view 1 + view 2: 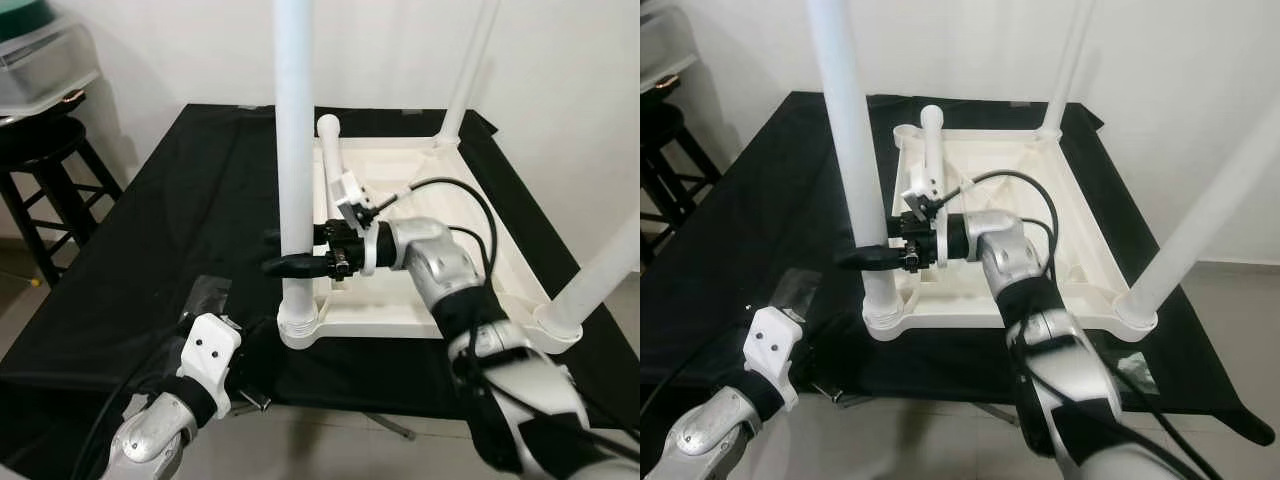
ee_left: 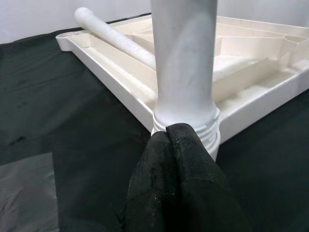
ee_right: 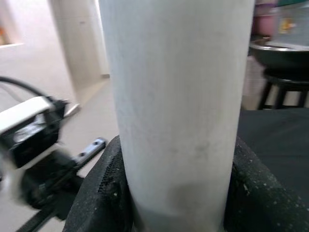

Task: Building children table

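Observation:
A white plastic children's table (image 1: 400,325) lies upside down on a black cloth. Three white legs stand up from its corners. My right gripper (image 1: 293,255) is shut on the near-left leg (image 1: 295,120), just above its socket; in the right wrist view the black fingers (image 3: 99,193) hug that leg (image 3: 178,111) on both sides. A fourth, loose leg (image 1: 330,165) lies inside the tabletop. My left gripper (image 2: 169,140) is low at the front-left corner, fingers pressed together and touching the threaded base of the same leg (image 2: 186,72).
The black cloth (image 1: 180,220) covers a work surface whose front edge runs just below the table. A black stool (image 1: 45,165) with a plastic container (image 1: 40,60) stands at the far left. The near-right leg (image 1: 600,270) leans outward beside my right arm.

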